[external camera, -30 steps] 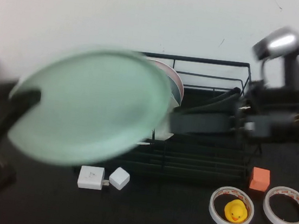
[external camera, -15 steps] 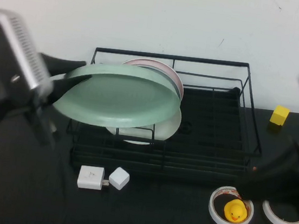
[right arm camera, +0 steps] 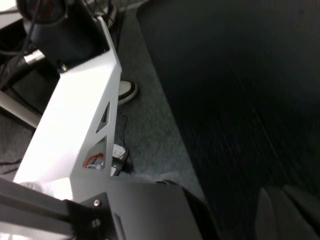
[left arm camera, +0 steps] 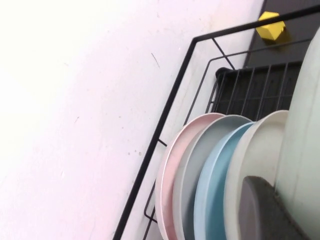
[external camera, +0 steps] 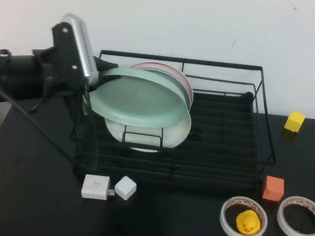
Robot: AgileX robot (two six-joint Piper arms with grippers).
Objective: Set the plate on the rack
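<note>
The pale mint-green plate [external camera: 139, 101] hangs tilted over the left part of the black wire rack [external camera: 215, 160], in front of the plates standing there. My left gripper [external camera: 94, 81] is shut on the plate's left rim. In the left wrist view one dark finger [left arm camera: 262, 210] presses against the mint plate [left arm camera: 306, 140], beside the cream-white plate. My right gripper [right arm camera: 290, 210] is out of the high view. It is shut and empty over the dark table near its edge.
Pink [external camera: 172, 70] and cream-white [external camera: 176, 133] plates stand in the rack, with a light blue plate [left arm camera: 212, 185] between them. Two white blocks [external camera: 109, 187], two tape rolls [external camera: 300, 219], a yellow duck [external camera: 248, 222], an orange cube [external camera: 273, 188] and a yellow cube [external camera: 295, 121] lie around the rack.
The left arm has carried the mint plate from near the camera to over the rack's left part. The right arm has drawn back out of the high view.
</note>
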